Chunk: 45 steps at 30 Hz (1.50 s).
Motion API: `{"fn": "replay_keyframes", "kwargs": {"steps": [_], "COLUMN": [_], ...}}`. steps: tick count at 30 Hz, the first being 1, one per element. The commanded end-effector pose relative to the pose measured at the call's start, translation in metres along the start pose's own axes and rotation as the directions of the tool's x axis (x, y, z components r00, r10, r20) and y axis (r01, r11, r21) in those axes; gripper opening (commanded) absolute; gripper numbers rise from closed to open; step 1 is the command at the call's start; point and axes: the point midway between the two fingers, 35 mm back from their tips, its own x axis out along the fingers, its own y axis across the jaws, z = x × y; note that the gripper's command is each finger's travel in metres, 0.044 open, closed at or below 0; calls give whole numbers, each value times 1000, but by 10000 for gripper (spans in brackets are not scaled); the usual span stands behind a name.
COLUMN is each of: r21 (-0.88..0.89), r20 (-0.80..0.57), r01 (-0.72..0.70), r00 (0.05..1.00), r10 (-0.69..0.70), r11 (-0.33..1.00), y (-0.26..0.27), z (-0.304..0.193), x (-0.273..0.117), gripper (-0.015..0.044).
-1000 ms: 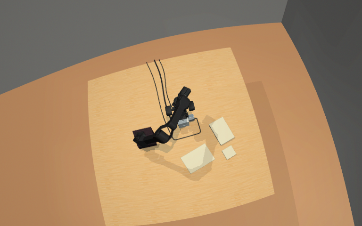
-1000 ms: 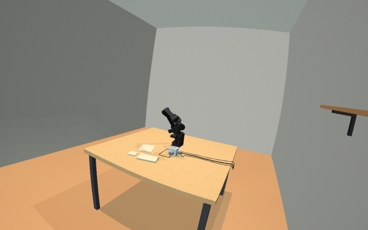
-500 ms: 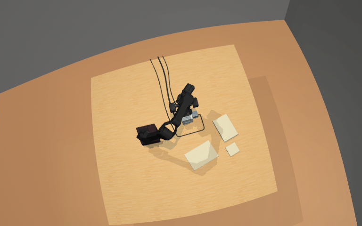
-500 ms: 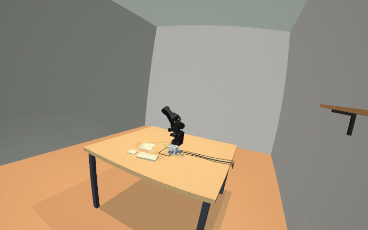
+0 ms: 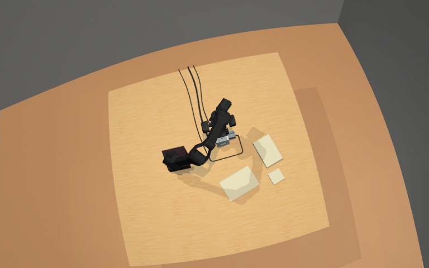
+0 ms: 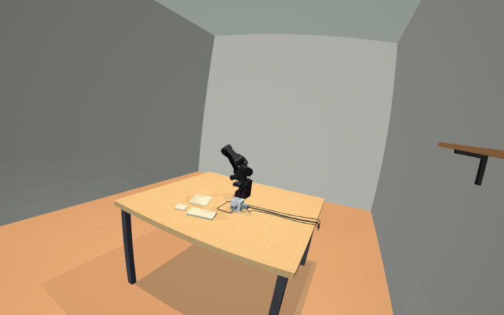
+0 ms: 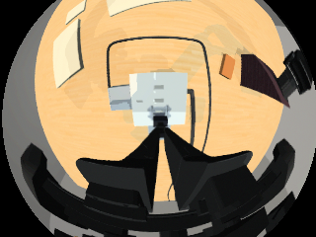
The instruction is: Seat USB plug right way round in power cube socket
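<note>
The pale grey power cube (image 5: 223, 143) (image 6: 236, 203) (image 7: 173, 86) stands on the table, with small slots in its top visible in the wrist view. My gripper (image 7: 161, 132) is shut on the USB plug (image 7: 160, 118), a small dark body at the near edge of the cube's top. The fingertips hide much of the plug, so its depth in the socket and which way round it sits cannot be told. In the top view, the arm covers the fingers and the plug.
A grey block (image 5: 232, 134) (image 7: 119, 99) sticks out from the cube's side. A black cable (image 5: 227, 157) (image 7: 158, 38) loops around the cube, and more cables run to the table edge. Three pale slabs (image 5: 267, 151) (image 5: 239, 183) (image 5: 276, 176) lie nearby. An orange patch (image 7: 227, 66) lies by the robot base.
</note>
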Motion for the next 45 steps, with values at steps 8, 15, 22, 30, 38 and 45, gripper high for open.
{"fn": "replay_keyframes", "kwargs": {"steps": [8, 15, 22, 30, 38, 45], "r21": [-11, -17, -23, -30, -35, -35], "r20": [-7, -9, -10, -12, -13, -13], "r01": [2, 2, 2, 2, 2, 2], "r00": [1000, 1000, 1000, 1000, 1000, 1000], "r10": [-2, -2, -2, -2, -2, -2], "r11": [1000, 1000, 1000, 1000, 999, 999], "y": [0, 0, 0, 0, 0, 0], "z": [-1, -1, -1, -2, -2, -2], "x": [1, 2, 3, 4, 5, 6], "gripper": [0, 0, 0, 0, 0, 0]}}
